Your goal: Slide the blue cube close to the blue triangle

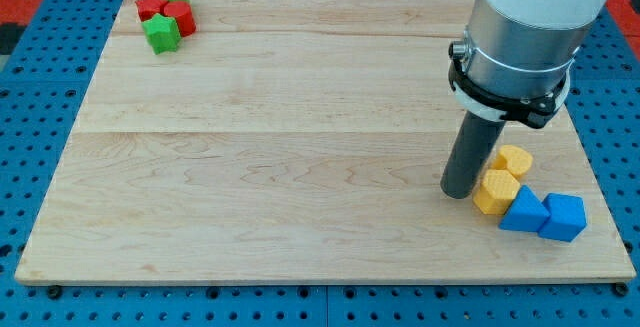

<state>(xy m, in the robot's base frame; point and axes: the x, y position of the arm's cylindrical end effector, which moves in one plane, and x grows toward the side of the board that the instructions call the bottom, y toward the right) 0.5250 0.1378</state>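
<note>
No writing shows; the blue cube (pixel 564 217) touches the blue triangle (pixel 523 210) at its 3 o'clock; my tip (pixel 457 193), clawless, stands at their 9 o'clock

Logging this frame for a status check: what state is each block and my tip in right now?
blue cube: resting, touching the blue triangle
blue triangle: resting, against a yellow block
yellow blocks: two, clustered beside my tip
red and green blocks: clustered at the view's top left
my tip: on the board, left of the yellow blocks

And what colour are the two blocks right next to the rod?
Yellow and, seen in the camera view.
</note>
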